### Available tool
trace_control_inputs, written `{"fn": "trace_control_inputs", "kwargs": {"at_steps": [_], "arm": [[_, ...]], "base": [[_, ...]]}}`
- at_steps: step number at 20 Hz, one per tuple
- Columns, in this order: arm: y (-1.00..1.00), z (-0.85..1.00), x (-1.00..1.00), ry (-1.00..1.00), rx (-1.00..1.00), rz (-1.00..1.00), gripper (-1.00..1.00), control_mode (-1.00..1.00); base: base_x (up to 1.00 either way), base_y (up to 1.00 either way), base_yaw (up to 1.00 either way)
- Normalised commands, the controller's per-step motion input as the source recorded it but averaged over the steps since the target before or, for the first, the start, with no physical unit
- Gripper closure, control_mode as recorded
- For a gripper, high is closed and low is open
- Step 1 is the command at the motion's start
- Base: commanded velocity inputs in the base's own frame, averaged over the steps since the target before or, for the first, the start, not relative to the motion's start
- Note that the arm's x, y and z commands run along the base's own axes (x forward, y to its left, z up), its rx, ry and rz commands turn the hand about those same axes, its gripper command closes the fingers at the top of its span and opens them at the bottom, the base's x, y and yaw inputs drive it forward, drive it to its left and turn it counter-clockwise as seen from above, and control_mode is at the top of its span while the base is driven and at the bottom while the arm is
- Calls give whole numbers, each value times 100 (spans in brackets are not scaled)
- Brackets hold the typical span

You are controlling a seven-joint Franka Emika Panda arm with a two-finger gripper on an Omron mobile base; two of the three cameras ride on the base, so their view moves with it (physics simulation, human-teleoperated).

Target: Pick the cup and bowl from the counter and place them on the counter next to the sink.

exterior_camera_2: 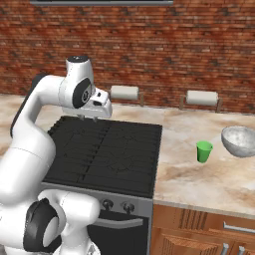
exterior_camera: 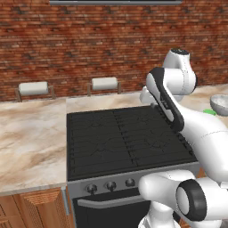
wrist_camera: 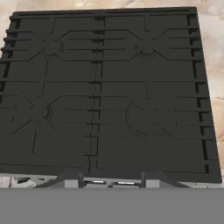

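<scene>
Brick wall backs a marbled counter [exterior_camera_2: 209, 182] with a black stove top [exterior_camera_2: 104, 152] set in it; my gripper [exterior_camera_2: 88, 117] hangs over the stove's back middle, grasping nothing, though I cannot tell how wide its jaws stand. Green cup [exterior_camera_2: 203, 151] and glassy bowl [exterior_camera_2: 240, 141] sit close together well to the right, so I judge that reaching for the cup could knock the bowl.

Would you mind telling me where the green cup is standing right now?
In the right base view the cup stands on the counter to the right of the stove, just left of the bowl and apart from it.
</scene>
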Motion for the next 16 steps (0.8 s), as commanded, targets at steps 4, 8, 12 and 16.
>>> {"fn": "trace_control_inputs", "kwargs": {"at_steps": [4,8,12,16], "arm": [[0,-12,-11,0,-3,1,-100,-100],[-6,-21,0,0,-2,0,-100,-100],[-32,-26,5,0,-3,0,-100,-100],[-40,-31,8,2,-2,0,-100,-100]], "base": [[0,0,0],[0,0,0],[0,0,0],[0,0,0]]}}
